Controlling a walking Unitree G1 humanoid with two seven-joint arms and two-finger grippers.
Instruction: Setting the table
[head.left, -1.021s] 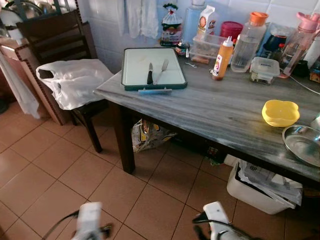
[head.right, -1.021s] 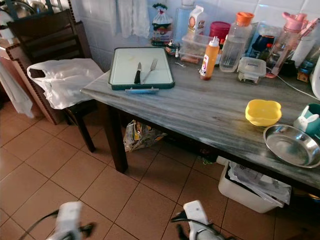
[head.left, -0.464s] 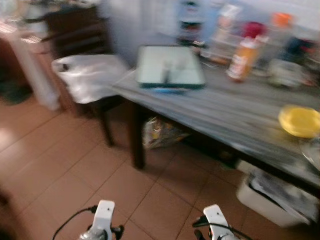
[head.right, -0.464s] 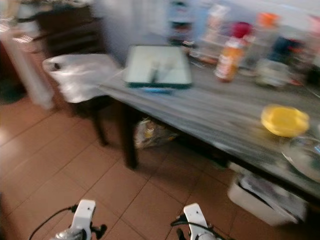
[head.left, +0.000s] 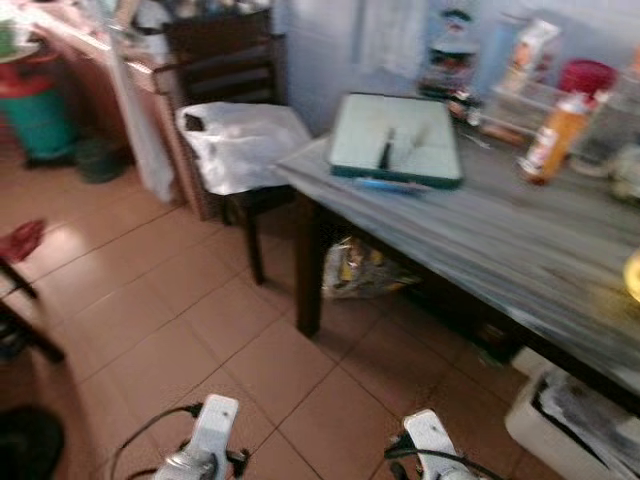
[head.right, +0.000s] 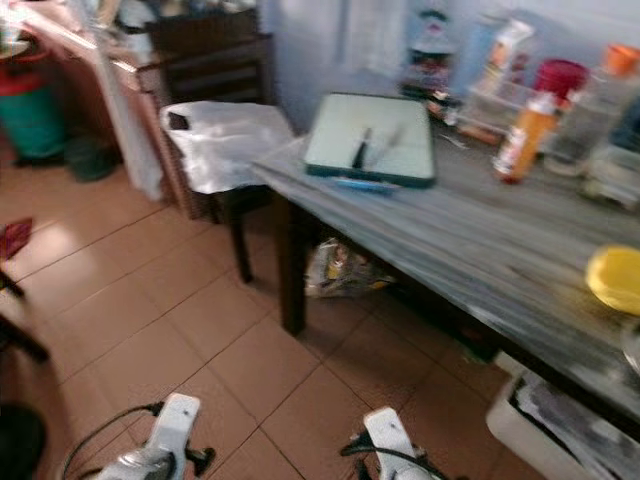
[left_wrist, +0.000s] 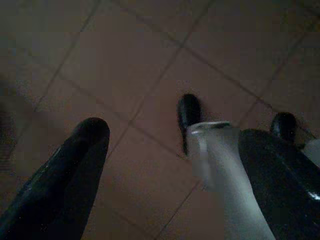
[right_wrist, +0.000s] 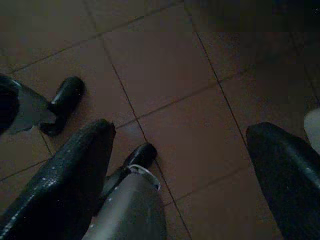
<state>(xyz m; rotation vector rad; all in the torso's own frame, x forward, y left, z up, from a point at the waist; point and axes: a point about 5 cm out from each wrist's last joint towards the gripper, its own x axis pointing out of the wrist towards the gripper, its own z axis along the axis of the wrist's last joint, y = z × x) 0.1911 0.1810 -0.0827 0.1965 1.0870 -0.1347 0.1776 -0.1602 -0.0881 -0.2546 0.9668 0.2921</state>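
A black-handled knife and a steel fork are lying side by side on the green-rimmed white tray at the grey marble bench corner. Both look light, stiff and slippery; the handles seem best for gripping. The left claw and right claw are hanging wide apart and empty over the floor tiles.

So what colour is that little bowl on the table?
Yellow. The bowl sits near the table's front edge, clearest in the right eye view.

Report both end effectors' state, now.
Left end effector: open, holding nothing, hanging over the floor.
Right end effector: open, holding nothing.
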